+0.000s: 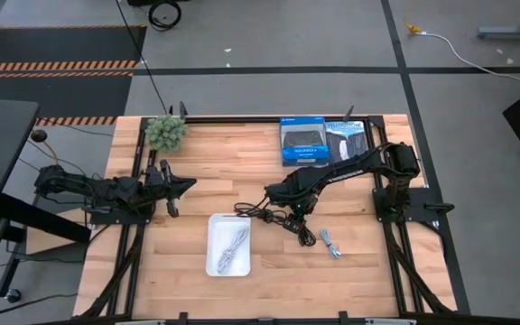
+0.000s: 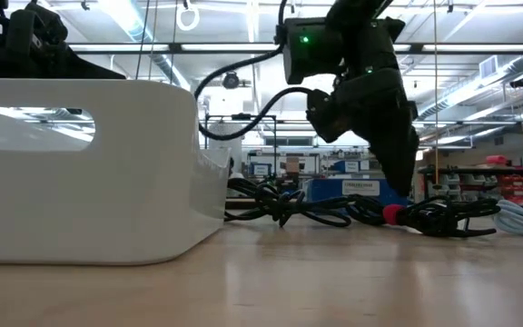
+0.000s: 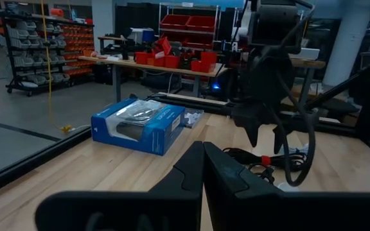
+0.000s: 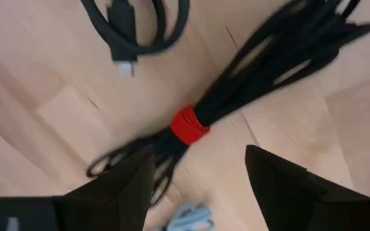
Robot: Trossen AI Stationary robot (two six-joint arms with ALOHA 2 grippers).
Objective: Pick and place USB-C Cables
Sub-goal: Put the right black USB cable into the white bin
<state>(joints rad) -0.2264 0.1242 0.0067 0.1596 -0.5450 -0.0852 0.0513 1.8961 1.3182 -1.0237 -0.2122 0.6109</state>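
Starting at the worktop's left edge, we rest our left gripper (image 1: 181, 187) there, its fingers pressed together and holding nothing. Near the front edge, left of centre, sits the white tray (image 1: 213, 264) with the white cable (image 1: 233, 247) bundled inside it. Just beyond the tray's far right corner lies the black cable (image 1: 254, 212), loosely coiled. Beside it our right gripper (image 1: 298, 217) hangs with its jaws apart directly over the black cable with the red band (image 4: 190, 123), not touching it. Nearer the front edge, right of that, the pale blue-grey cable (image 1: 330, 242) lies alone. Two retail boxes (image 1: 323, 140) sit at the far edge
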